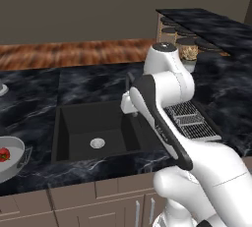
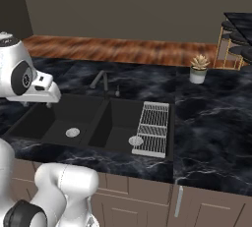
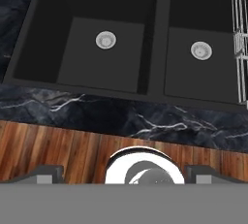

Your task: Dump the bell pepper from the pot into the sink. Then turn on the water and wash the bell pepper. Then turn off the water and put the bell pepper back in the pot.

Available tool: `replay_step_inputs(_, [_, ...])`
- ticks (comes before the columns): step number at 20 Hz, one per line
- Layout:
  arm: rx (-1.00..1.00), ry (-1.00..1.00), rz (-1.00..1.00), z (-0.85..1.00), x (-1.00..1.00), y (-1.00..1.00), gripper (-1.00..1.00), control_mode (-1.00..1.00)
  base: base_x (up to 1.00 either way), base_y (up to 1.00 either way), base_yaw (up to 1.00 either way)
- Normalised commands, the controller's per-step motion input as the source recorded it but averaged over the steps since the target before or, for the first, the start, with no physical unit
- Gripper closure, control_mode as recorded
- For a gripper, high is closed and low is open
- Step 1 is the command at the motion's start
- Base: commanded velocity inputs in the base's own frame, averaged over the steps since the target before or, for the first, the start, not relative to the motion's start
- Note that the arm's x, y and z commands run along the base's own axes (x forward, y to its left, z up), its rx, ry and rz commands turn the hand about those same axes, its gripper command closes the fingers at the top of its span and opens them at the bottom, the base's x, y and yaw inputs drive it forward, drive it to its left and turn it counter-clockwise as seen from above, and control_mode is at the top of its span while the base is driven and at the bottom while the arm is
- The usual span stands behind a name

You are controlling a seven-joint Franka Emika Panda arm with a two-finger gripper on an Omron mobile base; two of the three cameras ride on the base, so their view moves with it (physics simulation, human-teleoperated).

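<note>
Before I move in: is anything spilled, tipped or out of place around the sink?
Nothing stands out. The small red bell pepper sits inside the shallow grey metal pot, upright on the dark marble counter left of the black double-basin sink. Both basins look dry, and the ribbed metal drying rack lies flat.

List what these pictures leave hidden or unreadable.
- Pot: cut off by the left edge of the left base view; the bell pepper inside is partly cropped too.
- Sink: its right basin is hidden behind the arm in the left base view.
- Faucet: too small to read its handle position.
</note>
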Motion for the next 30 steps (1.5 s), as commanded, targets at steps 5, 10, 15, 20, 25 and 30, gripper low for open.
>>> replay_step_inputs(5, [0.0,-0.03,0.0,0.0,-0.14,0.43,-1.0,-1.0,0.0,0.0,0.0])
replay_step_inputs(10, [0.0,-0.05,0.0,0.0,-0.05,0.42,-1.0,-1.0,0.0,0.0,0.0])
replay_step_inputs(15, [0.0,-0.04,0.0,0.0,0.0,0.45,-1.0,-1.0,0.0,0.0,0.0])
replay_step_inputs(20, [0.0,-0.02,0.0,0.0,0.0,0.43,-1.0,-1.0,0.0,0.0,0.0])
replay_step_inputs(25, [0.0,0.0,0.0,0.0,0.0,0.42,-1.0,-1.0,0.0,0.0,0.0])
replay_step_inputs(30, [0.0,0.0,0.0,0.0,0.08,0.27,-1.0,-1.0,0.0,0.0,0.0])
